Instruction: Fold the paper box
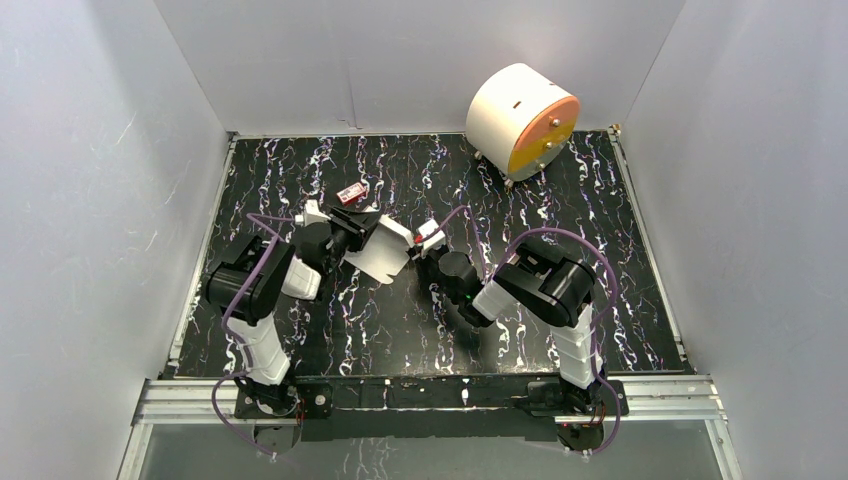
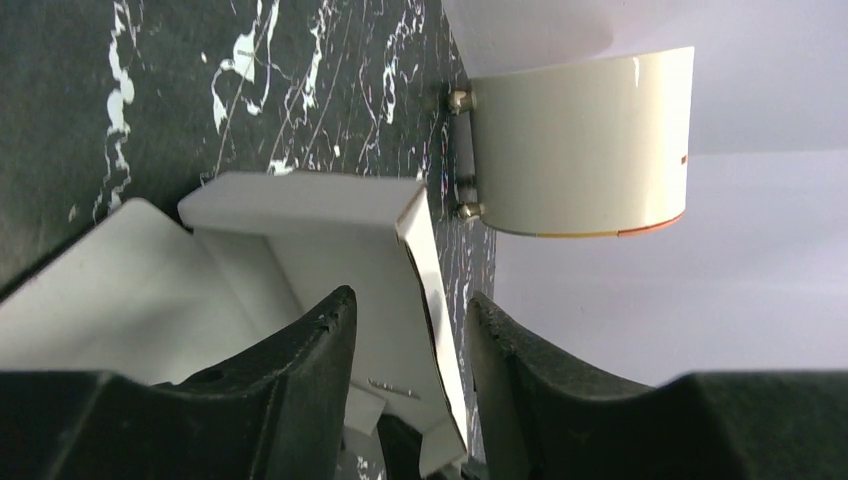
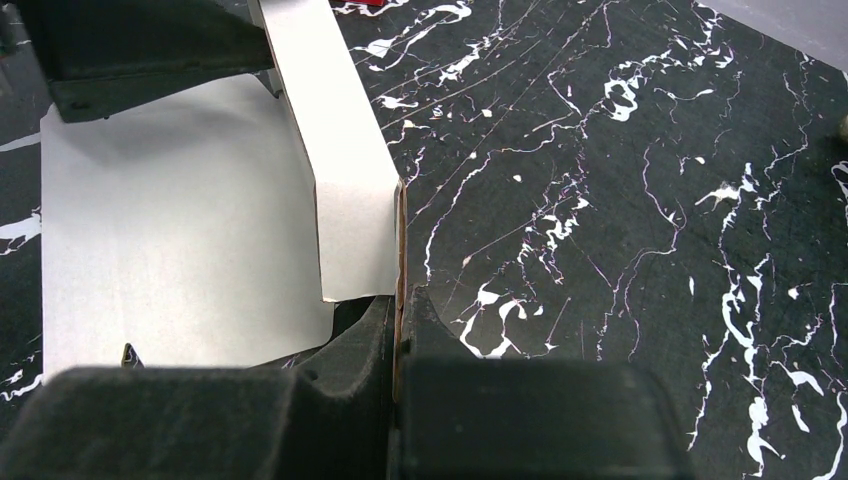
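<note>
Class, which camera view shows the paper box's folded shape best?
The left wrist view: the paper box sits close, raised walls and corner clear. The right wrist shows a flat panel and pinched edge; the top view shows it small.

paper box (image 1: 383, 255): white thin cardboard, partly folded, seen between the two grippers left of the table's middle.
left gripper (image 1: 352, 228): black, set against the cardboard's left side (jaw spacing cannot be made out from above).
right gripper (image 1: 425, 243): black, placed at the cardboard's right edge.
cylinder (image 1: 515, 115): large, white, with an orange round face, laid on its side at the far right, well apart from the box.
red item (image 1: 351, 193): small, found just beyond the left gripper.
table (image 1: 630, 250): black, veined with white, enclosed by plain white walls (image 1: 100, 200).
</note>
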